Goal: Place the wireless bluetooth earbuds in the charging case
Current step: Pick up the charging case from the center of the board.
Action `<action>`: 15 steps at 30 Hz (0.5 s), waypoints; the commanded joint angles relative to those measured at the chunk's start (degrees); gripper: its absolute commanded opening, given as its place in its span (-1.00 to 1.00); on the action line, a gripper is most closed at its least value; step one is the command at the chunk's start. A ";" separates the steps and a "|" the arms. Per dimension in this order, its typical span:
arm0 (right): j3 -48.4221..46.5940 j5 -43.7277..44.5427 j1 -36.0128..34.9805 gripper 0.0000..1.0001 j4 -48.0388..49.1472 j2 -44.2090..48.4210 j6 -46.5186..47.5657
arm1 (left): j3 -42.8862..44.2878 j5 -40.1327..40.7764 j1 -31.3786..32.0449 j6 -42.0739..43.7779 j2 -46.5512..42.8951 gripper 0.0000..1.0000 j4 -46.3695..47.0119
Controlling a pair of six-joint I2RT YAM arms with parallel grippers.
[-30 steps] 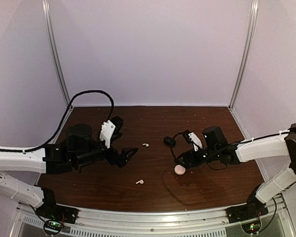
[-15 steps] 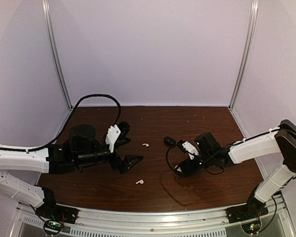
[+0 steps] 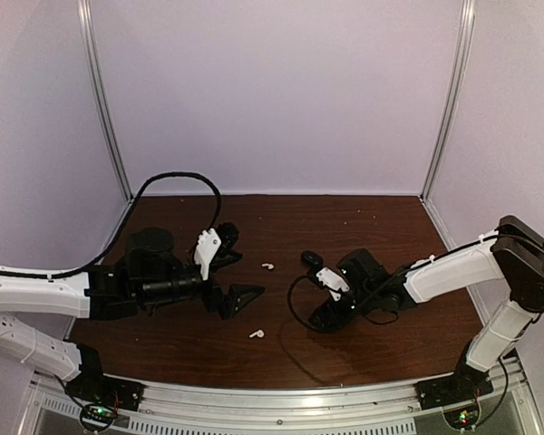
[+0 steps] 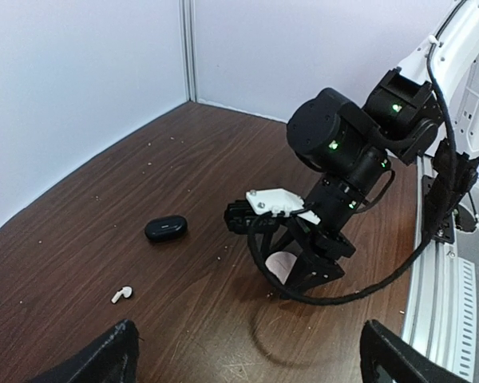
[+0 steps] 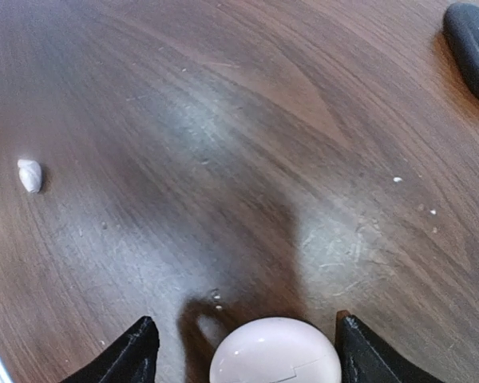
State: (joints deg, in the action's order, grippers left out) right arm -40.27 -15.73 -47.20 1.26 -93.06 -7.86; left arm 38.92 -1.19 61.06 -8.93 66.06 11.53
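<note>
A white charging case [image 5: 275, 351] lies shut on the table between the fingers of my right gripper [image 5: 247, 359]. The jaws are open, with a gap on the left side and the right finger close against the case. The left wrist view shows the same case [image 4: 283, 265] under the right gripper [image 4: 303, 267]; the top view hides it beneath that gripper [image 3: 325, 314]. One white earbud [image 3: 268, 266] lies mid-table and another [image 3: 257, 333] nearer the front. My left gripper [image 3: 245, 275] hovers wide open and empty left of them.
A black charging case [image 3: 311, 258] lies shut just behind the right gripper, also in the left wrist view [image 4: 165, 228] and the right wrist view [image 5: 473, 44]. A black cable [image 4: 335, 297] loops through the air by the right gripper. Walls enclose the table.
My right gripper has moved left and down over the white case, covering it in the top view, and its jaws have narrowed. The left gripper shifted slightly right, then stayed.
</note>
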 commanded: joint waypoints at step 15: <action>9.80 11.28 -8.01 0.60 4.70 6.03 -8.62 | -0.77 -4.28 -2.68 0.32 4.92 0.95 8.42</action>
State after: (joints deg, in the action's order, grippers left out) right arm -34.50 -7.49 -54.78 4.93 -89.27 -12.62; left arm 38.37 -3.79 58.92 -8.95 69.82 15.46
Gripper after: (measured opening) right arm 0.814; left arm 0.977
